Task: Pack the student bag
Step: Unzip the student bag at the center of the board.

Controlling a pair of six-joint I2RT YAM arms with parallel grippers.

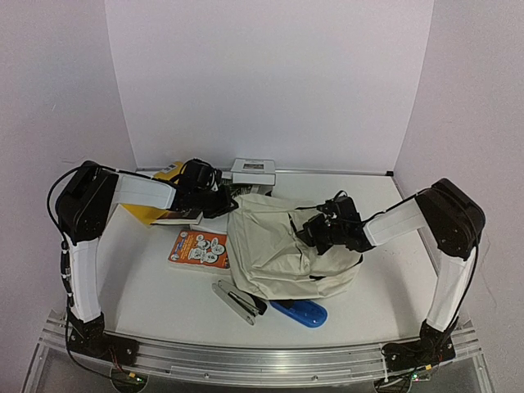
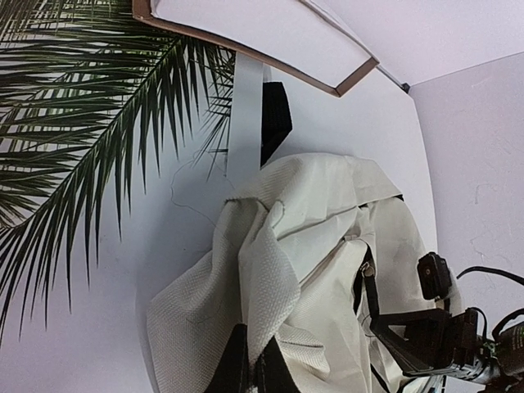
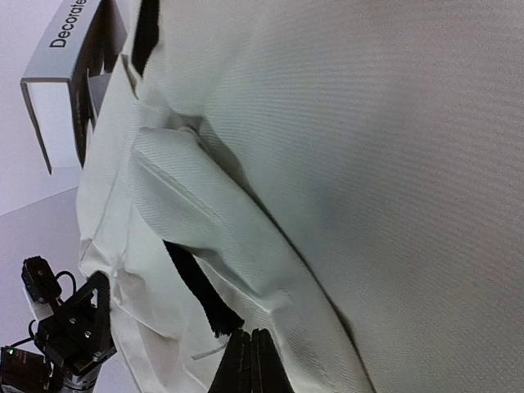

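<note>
Student bag (image 1: 274, 250): centre frame, slumped, nothing visibly packed. Left gripper (image 1: 223, 201): pinching its upper-left cloth. Right gripper (image 1: 313, 232): pressed together at its right side. Orange book (image 1: 199, 249), stapler (image 1: 237, 301), blue case (image 1: 300, 312): outside; I judge packing barely begun.

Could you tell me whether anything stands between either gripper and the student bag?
Nothing visible does: the left gripper pinches fabric of the student bag, and the right gripper, shut, sits right against it.
</note>
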